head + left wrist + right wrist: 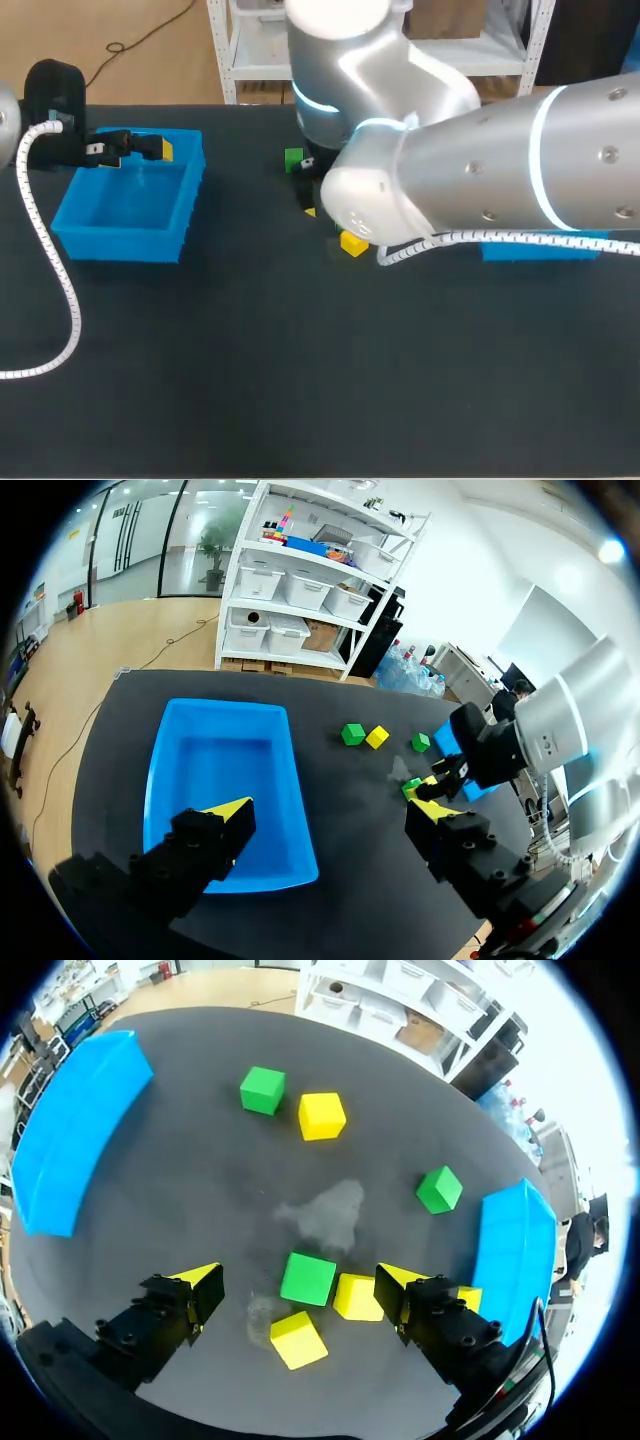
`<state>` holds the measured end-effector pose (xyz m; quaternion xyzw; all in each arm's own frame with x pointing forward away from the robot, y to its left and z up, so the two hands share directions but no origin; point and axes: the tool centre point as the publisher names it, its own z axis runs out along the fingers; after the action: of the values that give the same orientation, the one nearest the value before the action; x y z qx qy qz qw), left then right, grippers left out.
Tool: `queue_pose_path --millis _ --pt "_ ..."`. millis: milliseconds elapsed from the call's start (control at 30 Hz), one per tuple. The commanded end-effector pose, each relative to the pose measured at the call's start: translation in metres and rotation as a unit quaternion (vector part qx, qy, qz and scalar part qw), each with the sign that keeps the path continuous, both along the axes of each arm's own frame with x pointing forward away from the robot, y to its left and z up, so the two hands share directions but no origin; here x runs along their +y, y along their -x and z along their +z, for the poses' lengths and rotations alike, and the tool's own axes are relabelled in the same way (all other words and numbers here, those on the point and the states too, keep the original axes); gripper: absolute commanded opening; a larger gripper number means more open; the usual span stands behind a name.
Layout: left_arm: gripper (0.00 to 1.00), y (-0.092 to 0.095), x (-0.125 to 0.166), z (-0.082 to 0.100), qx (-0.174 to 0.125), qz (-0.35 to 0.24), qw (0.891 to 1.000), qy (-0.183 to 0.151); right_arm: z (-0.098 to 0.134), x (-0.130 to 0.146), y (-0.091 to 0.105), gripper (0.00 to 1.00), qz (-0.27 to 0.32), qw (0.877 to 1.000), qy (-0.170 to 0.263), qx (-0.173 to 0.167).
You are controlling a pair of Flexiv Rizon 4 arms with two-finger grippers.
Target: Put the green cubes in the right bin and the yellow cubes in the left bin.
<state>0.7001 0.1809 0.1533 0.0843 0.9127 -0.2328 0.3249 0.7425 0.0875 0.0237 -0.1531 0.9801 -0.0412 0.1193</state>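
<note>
Here, the left tool [332, 815] hangs over the left bin [170, 780], its yellow-tipped fingers [232, 810] spread wide apart above the blue floor and gripping nothing. From overhead, this tool [130, 150] sits above the far end of the bin [120, 240], which stands at the left side of the dark bench [300, 380].

At mid-bench, the bulky right arm [480, 170] reaches across and partly hides its own tool from the head camera. The wrist camera shows the right tool [298, 1282] with its fingers also apart, hovering over a cluster of three. There, a green cube [308, 1278] touches a yellow cube [358, 1297], and a second yellow cube [298, 1340] lies just beside them.

Farther ahead, a far green cube [262, 1090] sits just beside a far yellow cube [322, 1116]. A lone green cube [439, 1189] rests near the right bin [515, 1250]. All the cubes in view lie on the bench, outside both bins.
</note>
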Motion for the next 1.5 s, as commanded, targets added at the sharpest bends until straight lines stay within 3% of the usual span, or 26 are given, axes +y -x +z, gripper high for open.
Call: queue_pose_path --millis 33,500,1500 --pt "1.0 0.0 0.003 -0.002 -0.004 -0.004 1.0 0.006 -0.004 0.008 -0.002 1.0 -0.007 1.0 0.014 0.002" --pt "1.0 0.0 0.003 -0.002 -0.004 -0.004 1.0 0.006 -0.015 0.005 0.0 1.0 -0.037 0.999 0.037 0.01" --pt "1.0 0.0 0.003 -0.002 -0.004 -0.004 1.0 0.006 -0.025 0.016 0.004 1.0 -0.042 0.998 0.037 0.018"
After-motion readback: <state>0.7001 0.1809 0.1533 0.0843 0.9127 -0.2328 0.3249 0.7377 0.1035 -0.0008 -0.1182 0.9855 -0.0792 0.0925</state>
